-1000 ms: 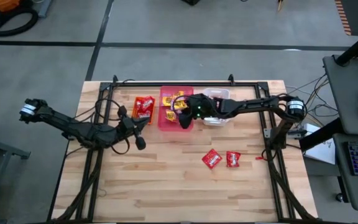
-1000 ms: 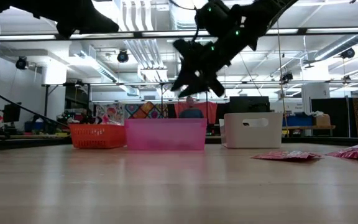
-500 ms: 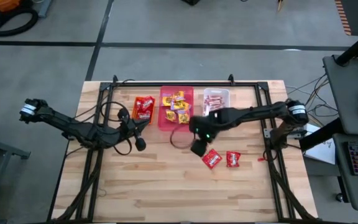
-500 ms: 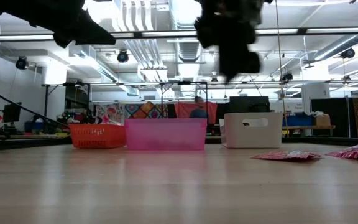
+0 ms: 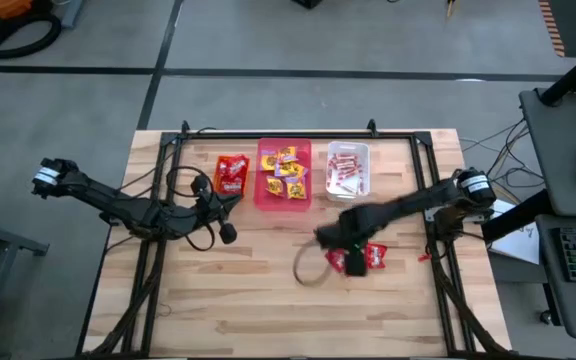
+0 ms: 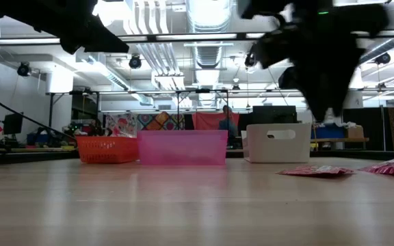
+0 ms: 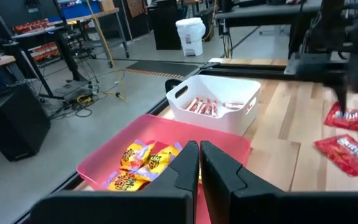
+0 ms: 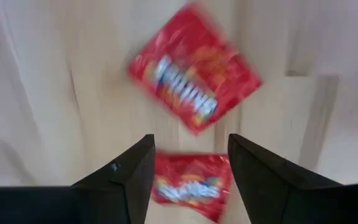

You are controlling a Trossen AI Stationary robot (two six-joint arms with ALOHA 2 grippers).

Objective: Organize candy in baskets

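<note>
Right arm poised over two loose red packets, jaws spread and holding nothing.

The left gripper point(image 5: 226, 232) waited at the worktop's point(image 5: 218, 300) left with its jaws pressed together, empty. Along the far edge stood a ribbed orange basket point(image 5: 232, 173) of red packets, a smooth pink basket point(image 5: 284, 172) of crinkly yellow packets point(image 7: 143, 163), and a milky white basket point(image 5: 349, 170) of thin sticks point(image 7: 205, 106). The right gripper point(image 8: 188, 177) hung above two flat, glossy red square packets point(image 8: 193, 86) lying near each other on bare wood planks. To my mind, the grab would go best coming straight down astride one packet's edges, pinching the slippery foil firmly, well clear of its neighbour point(image 8: 190, 186).
</note>
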